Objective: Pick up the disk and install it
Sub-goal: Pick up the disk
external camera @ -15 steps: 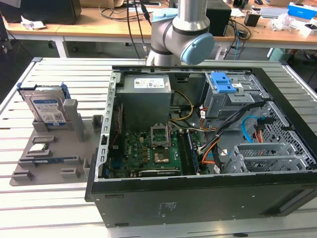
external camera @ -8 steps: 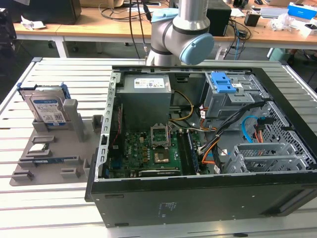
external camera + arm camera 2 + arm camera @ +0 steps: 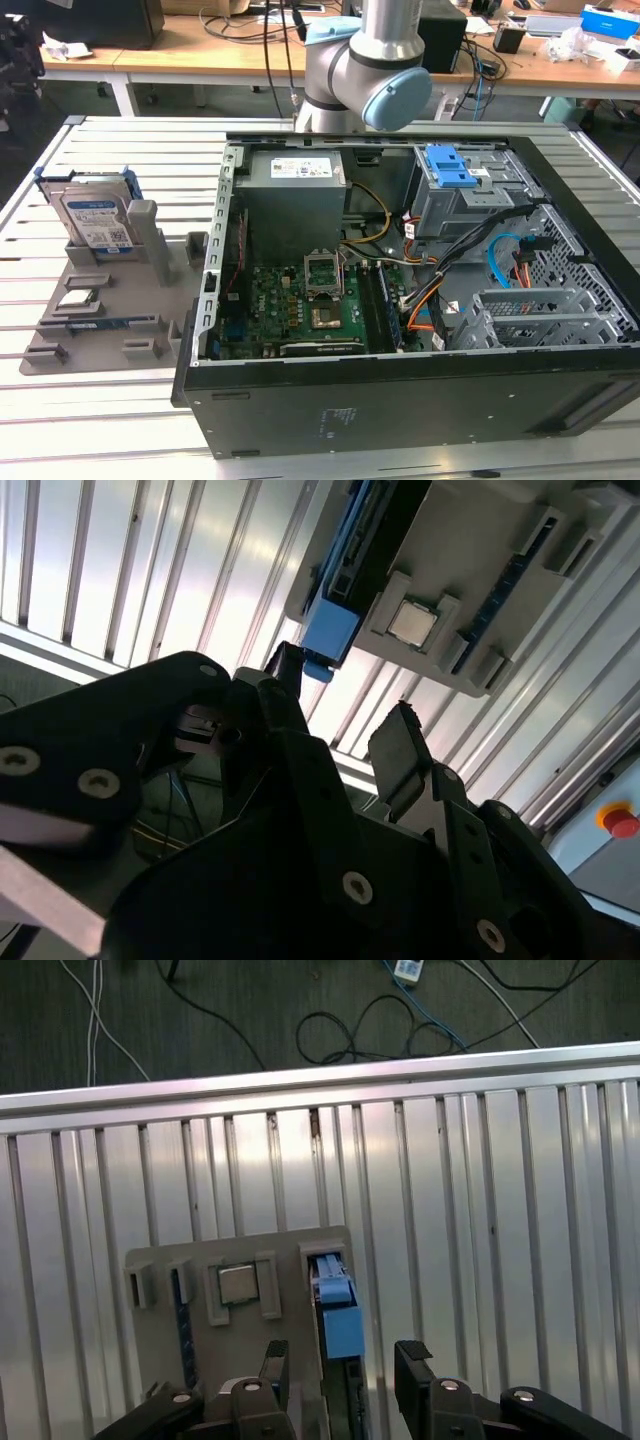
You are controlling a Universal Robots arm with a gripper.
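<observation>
- Disk (image 3: 95, 215): stands on edge in a slot of the grey holder tray (image 3: 110, 320), at the exterior view's left. In both wrist views its blue-framed upper edge lies just beyond the fingertips, in line with the gap between them. It has not been lifted.
- Processor chip (image 3: 238, 1283): sits in a pocket of the same tray, to the outer side of one finger and beside the disk. It is not a task item.
- Gripper (image 3: 342, 1352): hangs over the tray with its fingers (image 3: 272, 1360) spread wide and nothing held. No pad appears to touch the disk. The gap looks wider than the disk is thick. How far the tips stand above the disk edge cannot be told.
- Slatted metal table (image 3: 110, 150): carries the tray and lies beyond the fingertips on every side.
- Computer case (image 3: 400, 430): open, to the exterior view's right of the tray and well apart from the fingers. Inside it, further right, are a bracket with a blue latch (image 3: 448, 165) and a grey metal drive cage (image 3: 540, 315).
- Task status, as judged: the approach over the disk is made and the fingers are aligned with it. The grasp, the lift, the carry to the case and the seating are all outstanding.
</observation>
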